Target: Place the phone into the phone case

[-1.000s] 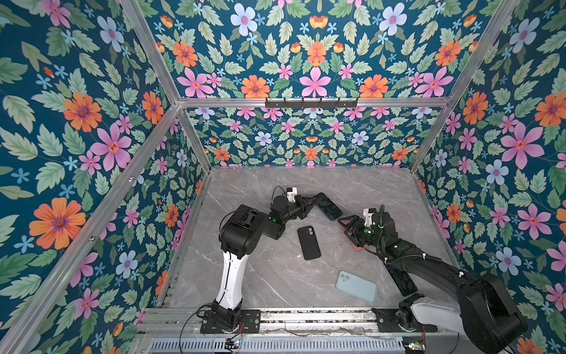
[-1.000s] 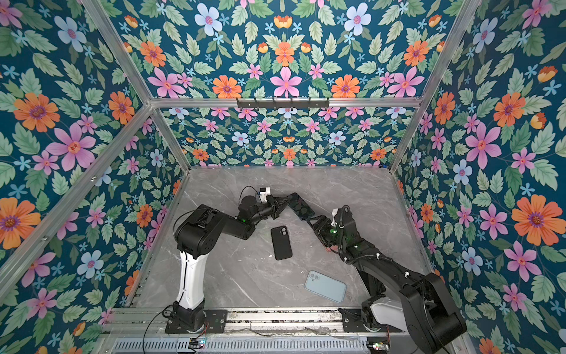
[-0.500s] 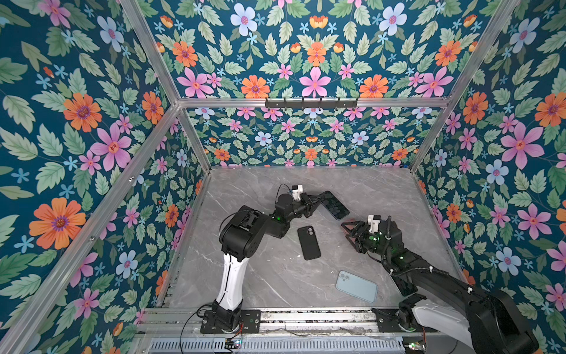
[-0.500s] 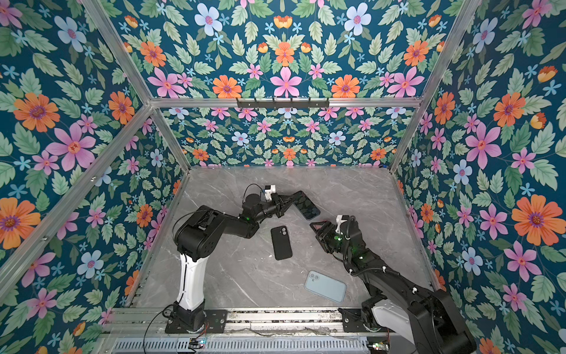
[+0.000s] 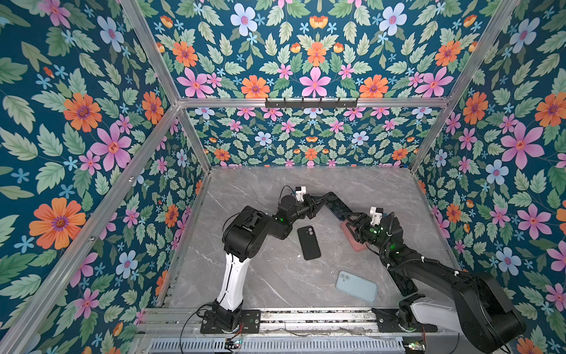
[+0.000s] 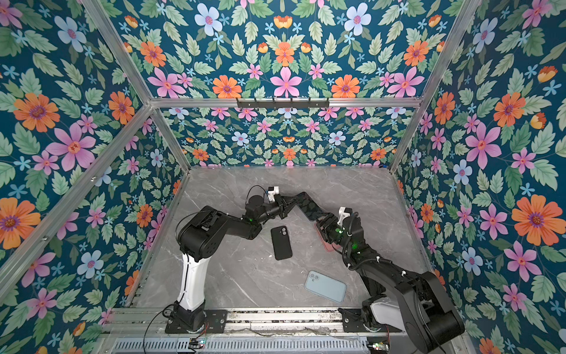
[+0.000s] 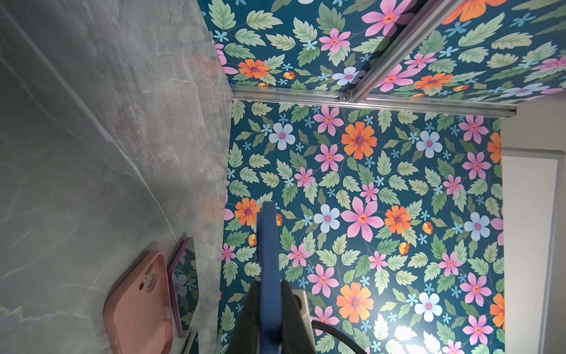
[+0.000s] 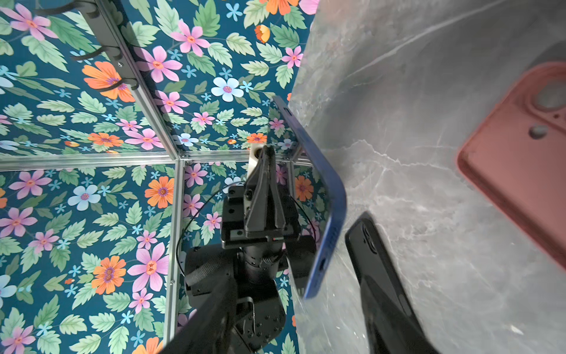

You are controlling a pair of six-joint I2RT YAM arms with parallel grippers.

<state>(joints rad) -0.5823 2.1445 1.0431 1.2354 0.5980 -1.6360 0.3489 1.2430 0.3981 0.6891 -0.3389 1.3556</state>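
Note:
My left gripper [image 5: 321, 200] [image 6: 293, 200] is shut on the phone [image 5: 335, 204] [image 6: 307, 206], a blue-edged handset with a glossy dark screen, and holds it tilted above the table. In the left wrist view the phone [image 7: 268, 245] stands edge-on between the fingers of that gripper [image 7: 269, 289]. My right gripper [image 5: 352, 220] [image 6: 323, 221] is open at the phone's free end. In the right wrist view that end [image 8: 318, 269] lies between its dark fingers [image 8: 211, 318] with gaps on both sides. The pink phone case [image 5: 355, 242] [image 7: 141, 303] [image 8: 520, 159] lies flat under the right gripper.
A black case-shaped item [image 5: 308, 243] [image 8: 376, 269] lies back up mid-table. A light blue one [image 5: 356, 286] lies near the front edge. A purple-edged glossy slab [image 7: 180, 282] rests beside the pink case. Floral walls and aluminium rails [image 5: 309, 102] enclose the marble table [image 5: 260, 275].
The right gripper dropped back, then came up to the phone's free end with its jaws narrowing. The left gripper shifted the phone slightly to the right.

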